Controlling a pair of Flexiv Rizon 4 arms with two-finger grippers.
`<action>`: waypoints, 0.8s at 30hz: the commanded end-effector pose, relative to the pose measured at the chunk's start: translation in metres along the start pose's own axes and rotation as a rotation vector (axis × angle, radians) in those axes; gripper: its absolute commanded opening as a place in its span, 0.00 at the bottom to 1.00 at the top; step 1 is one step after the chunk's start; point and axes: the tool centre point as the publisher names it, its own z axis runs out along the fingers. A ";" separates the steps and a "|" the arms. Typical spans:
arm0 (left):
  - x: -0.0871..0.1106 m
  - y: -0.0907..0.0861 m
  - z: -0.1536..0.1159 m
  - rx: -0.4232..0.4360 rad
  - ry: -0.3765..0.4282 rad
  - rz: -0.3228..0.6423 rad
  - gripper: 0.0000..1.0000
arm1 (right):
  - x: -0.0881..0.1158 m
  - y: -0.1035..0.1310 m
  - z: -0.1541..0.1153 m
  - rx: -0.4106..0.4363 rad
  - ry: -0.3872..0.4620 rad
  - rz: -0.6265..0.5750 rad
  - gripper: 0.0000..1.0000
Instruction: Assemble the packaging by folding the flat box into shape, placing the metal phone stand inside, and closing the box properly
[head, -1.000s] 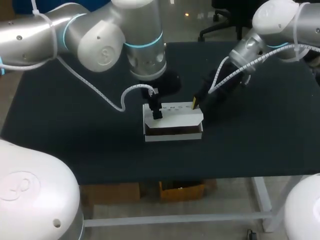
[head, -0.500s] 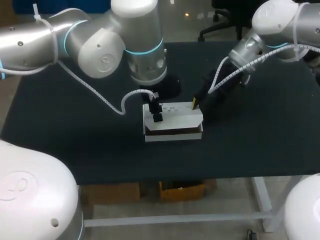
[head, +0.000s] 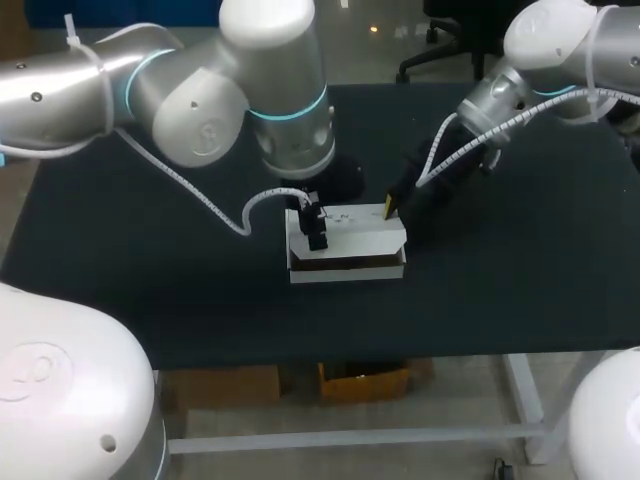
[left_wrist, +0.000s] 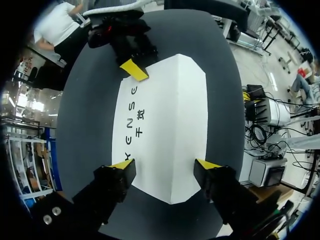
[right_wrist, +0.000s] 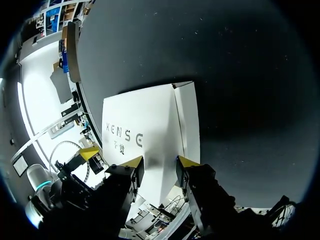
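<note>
the black table (head: 150, 290) carries all items. the left arm (head: 200, 90) enters from the left and ends above the middle of the table. since the earlier frames its wrist has swung slightly toward the right and its tip has come slightly down over the box. the right arm (head: 540, 50) enters from the right and has not shifted.

the white box (head: 350, 240) lies folded at the middle of the table, its front still open, in the same place as before.

the left gripper (head: 316, 232) hangs over the left end of the box. in the left wrist view its fingers (left_wrist: 122, 164) are spread wide above the top face. the right gripper (head: 390, 208) sits at the far right corner of the box. in the right wrist view its fingers (right_wrist: 131, 161) stand a narrow gap apart, pinching nothing.
</note>
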 end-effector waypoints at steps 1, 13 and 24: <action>0.006 0.000 0.001 0.003 -0.017 0.005 0.81 | 0.000 0.000 0.000 0.002 -0.001 0.000 0.40; -0.002 -0.005 0.008 -0.016 -0.045 0.022 0.77 | 0.002 0.000 0.002 0.004 -0.002 -0.003 0.40; -0.003 -0.009 0.012 -0.021 -0.139 0.056 0.75 | 0.002 0.000 0.002 0.005 -0.002 -0.003 0.40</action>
